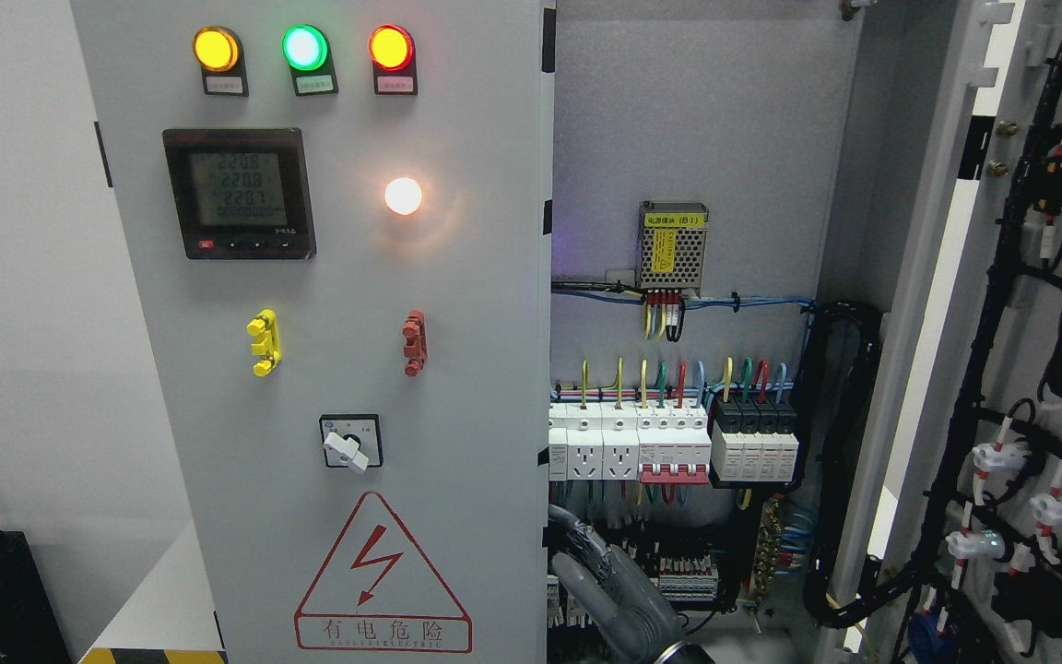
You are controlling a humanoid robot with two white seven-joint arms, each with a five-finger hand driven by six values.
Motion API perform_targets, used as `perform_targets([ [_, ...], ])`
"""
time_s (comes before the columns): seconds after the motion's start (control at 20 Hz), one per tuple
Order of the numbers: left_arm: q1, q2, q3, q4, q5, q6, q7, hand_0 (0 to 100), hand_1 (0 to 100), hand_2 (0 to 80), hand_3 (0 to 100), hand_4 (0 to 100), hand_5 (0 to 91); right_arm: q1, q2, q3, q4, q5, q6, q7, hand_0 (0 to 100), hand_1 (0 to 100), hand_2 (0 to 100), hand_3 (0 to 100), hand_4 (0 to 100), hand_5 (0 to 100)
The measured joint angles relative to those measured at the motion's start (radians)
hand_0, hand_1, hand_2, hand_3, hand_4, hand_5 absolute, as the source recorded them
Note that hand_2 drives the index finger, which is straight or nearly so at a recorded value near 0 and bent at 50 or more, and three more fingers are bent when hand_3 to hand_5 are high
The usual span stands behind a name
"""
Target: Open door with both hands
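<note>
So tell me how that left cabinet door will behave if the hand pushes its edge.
The left door likely swings stiffly as one rigid metal panel. Its meter and lamps probably add weight. The hand may slip on the smooth painted edge.

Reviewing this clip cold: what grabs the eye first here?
Three lit indicator lamps, yellow, green and red, glow atop the closed left door, above a digital meter and a lightning warning triangle. Right of it the cabinet stands open, showing coloured wiring and breakers, with a dark robot hand at the bottom.
</note>
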Motion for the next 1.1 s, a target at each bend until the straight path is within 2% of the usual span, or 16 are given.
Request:
perform_targets([
  [0.45, 0.000, 0.000, 0.000, 0.000, 0.000, 0.000, 0.000, 12, 39, 0.0, 0, 0, 0.0, -0.038, 0.001, -0.003, 0.051, -0.005, 0.000, 0.011, 12, 39, 0, 0, 0, 0],
  [0.8, 0.000, 0.000, 0.000, 0.000, 0.000, 0.000, 0.000, 12, 39, 0.0, 0, 0, 0.0, -0.058, 0.003, -0.005, 0.080, -0.006, 0.000, 0.099, 12, 39, 0, 0, 0, 0],
  [1.1, 0.000, 0.000, 0.000, 0.000, 0.000, 0.000, 0.000, 12, 39, 0.0, 0, 0, 0.0, -0.067, 0.003, -0.006, 0.093, -0.022, 0.000, 0.115, 12, 39, 0, 0, 0, 0],
])
